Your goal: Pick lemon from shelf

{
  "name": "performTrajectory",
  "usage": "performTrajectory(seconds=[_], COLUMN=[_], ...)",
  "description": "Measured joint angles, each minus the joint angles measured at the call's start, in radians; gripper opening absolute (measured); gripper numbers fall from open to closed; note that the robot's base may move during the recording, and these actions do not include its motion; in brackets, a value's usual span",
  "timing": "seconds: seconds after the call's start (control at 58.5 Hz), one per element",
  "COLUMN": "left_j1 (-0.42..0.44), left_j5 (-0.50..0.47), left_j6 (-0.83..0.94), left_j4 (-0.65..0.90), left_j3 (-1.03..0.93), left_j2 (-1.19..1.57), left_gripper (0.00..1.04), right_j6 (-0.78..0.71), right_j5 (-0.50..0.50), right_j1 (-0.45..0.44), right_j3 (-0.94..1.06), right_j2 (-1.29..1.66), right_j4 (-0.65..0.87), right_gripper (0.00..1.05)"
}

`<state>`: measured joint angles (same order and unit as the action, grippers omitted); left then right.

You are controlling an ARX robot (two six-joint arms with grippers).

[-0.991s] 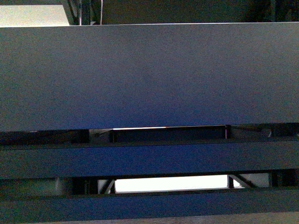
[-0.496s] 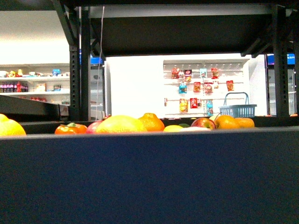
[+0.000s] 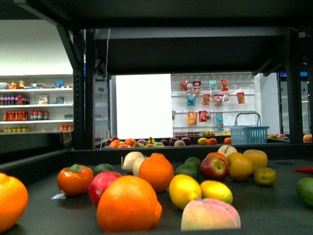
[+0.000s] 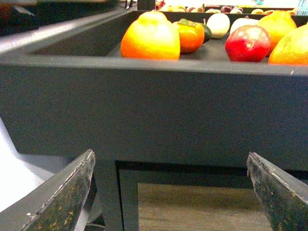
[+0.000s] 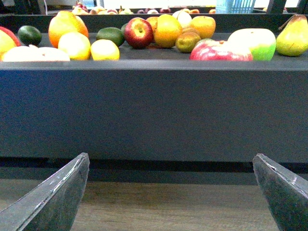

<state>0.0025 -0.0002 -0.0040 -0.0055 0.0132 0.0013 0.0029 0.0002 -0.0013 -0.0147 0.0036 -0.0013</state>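
The shelf (image 3: 274, 205) is a black metal rack; its flat tier holds many fruits. The lemon (image 3: 215, 191), small, yellow and oval, lies near the tier's front middle, touching a slightly bigger yellow fruit (image 3: 185, 190) on its left. It also shows in the right wrist view (image 5: 105, 49). My left gripper (image 4: 168, 192) is open and empty, below the tier's raised front lip (image 4: 154, 110). My right gripper (image 5: 171, 192) is open and empty, also below the lip (image 5: 154, 110). Neither gripper shows in the front view.
Around the lemon lie a big orange (image 3: 128, 203), a peach (image 3: 210, 215), another orange (image 3: 156, 171), a red apple (image 3: 213, 167), a persimmon (image 3: 75, 179) and green fruits (image 3: 188, 170). Upright posts (image 3: 84, 88) stand at the sides. A tier (image 3: 186, 14) hangs overhead. A wood floor (image 5: 168, 211) lies below.
The front view has risen from the shelf's dark front panels to above the lip, so the fruits on the tier are now fully in sight.
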Motion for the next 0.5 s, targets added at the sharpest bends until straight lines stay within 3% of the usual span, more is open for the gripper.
performTrajectory(seconds=[0.496], left_j1=[0.0], left_j5=[0.0], left_j6=[0.0], left_j4=[0.0], left_j3=[0.0], left_j2=[0.0], left_gripper=[0.97], right_j6=[0.0], right_j5=[0.0], right_j1=[0.0], right_j3=[0.0], right_j2=[0.0], right_j4=[0.0], right_gripper=[1.02])
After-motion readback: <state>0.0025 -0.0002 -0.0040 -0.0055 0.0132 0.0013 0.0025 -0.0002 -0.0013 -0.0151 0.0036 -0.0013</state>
